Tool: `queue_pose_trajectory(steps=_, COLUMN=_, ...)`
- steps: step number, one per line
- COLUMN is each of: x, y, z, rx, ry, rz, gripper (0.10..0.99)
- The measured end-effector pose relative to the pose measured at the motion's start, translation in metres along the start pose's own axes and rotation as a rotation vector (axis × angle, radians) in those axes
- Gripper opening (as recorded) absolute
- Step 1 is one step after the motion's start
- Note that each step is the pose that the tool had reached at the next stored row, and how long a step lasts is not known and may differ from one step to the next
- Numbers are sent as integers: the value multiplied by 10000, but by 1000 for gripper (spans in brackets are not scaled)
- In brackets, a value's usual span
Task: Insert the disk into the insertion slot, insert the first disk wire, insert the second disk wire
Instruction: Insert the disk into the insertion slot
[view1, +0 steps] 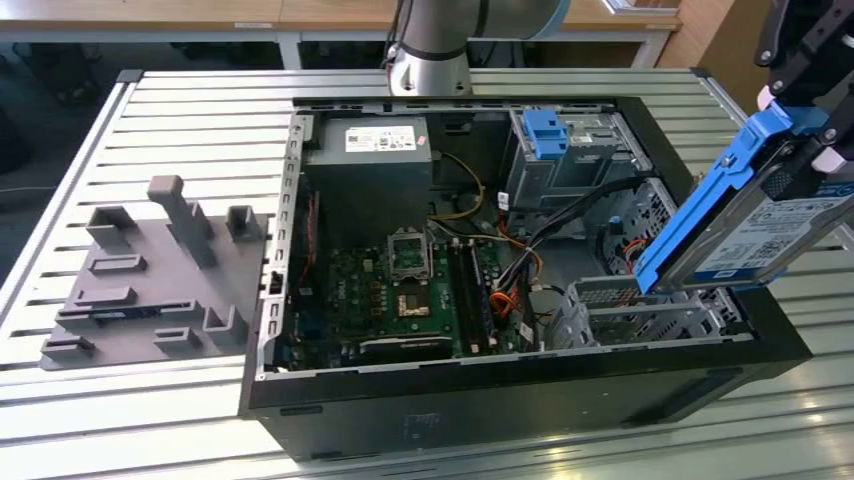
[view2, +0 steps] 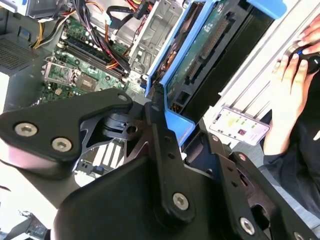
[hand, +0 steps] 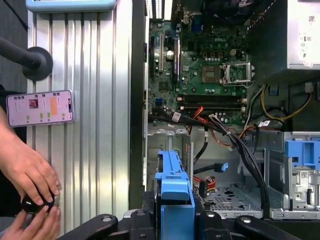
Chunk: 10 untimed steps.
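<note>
Bright, even room light glares off the slatted table (view1: 187, 120), leaving the computer case (view1: 467, 410) interior shadowed.

I hold the disk (view1: 778, 222), a silver-grey drive with a white label in a bright blue carrier, steeply tilted and wholly outside the slot (view1: 603, 294). Its lower end hangs just above that low, perforated silver bay.

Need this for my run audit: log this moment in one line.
grip: gripper shut on disk | pose: disk tilted, raised above insertion slot | progress: disk not yet inserted
</note>
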<state>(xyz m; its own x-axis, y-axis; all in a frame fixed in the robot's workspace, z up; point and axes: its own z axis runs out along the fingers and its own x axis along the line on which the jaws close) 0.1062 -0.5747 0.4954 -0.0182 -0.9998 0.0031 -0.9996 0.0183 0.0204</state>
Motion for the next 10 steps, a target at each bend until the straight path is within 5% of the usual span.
queue_pose_trajectory(steps=10, x=-14, y=68, z=95, rx=81, ry=-4, rz=0, gripper=365)
